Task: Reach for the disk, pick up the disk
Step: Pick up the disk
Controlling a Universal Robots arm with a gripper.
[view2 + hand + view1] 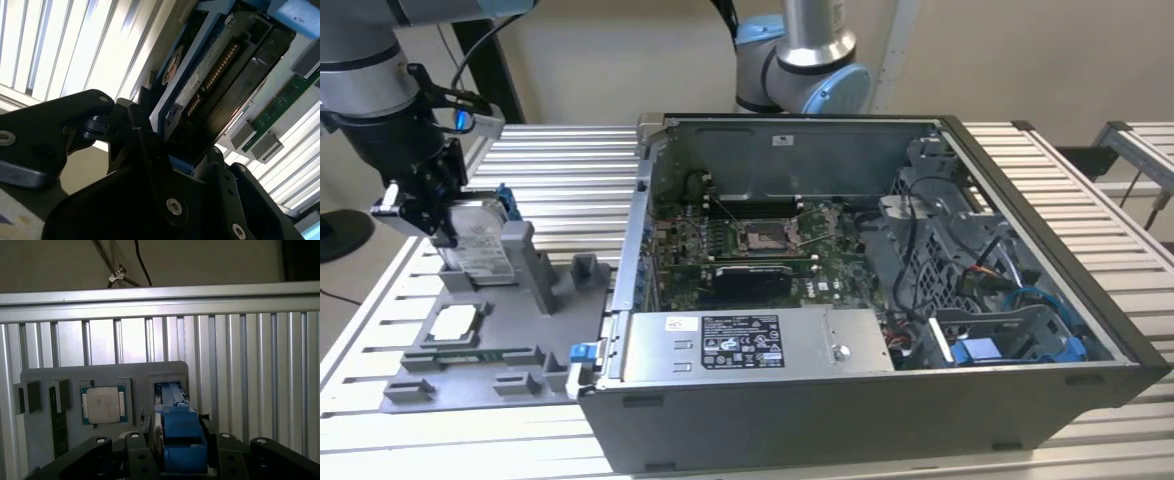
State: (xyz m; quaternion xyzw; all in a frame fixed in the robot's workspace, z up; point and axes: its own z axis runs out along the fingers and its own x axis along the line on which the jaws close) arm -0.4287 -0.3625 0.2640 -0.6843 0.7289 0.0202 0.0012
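Observation:
The disk (480, 243) stands on edge at the back of a grey holder tray (494, 372), on the exterior view's left. It is silver-grey with a white label and a blue bracket. My gripper (451, 228) comes down onto it from above, and its black fingers stand open beside both flat sides. In the second wrist view the disk (210, 75) runs out from between the fingers (150, 150), its connector edge showing. In the first wrist view the blue bracket (177, 435) sits between the two open fingers of the gripper (177, 462), in the tray's slot.
A square silver processor chip (454, 322) (104, 404) and a green memory stick (470, 356) lie in the tray. An open computer case (1107, 330) with a grey power-supply box (747, 345) stands to the exterior view's right. A second arm (803, 60) stands behind it.

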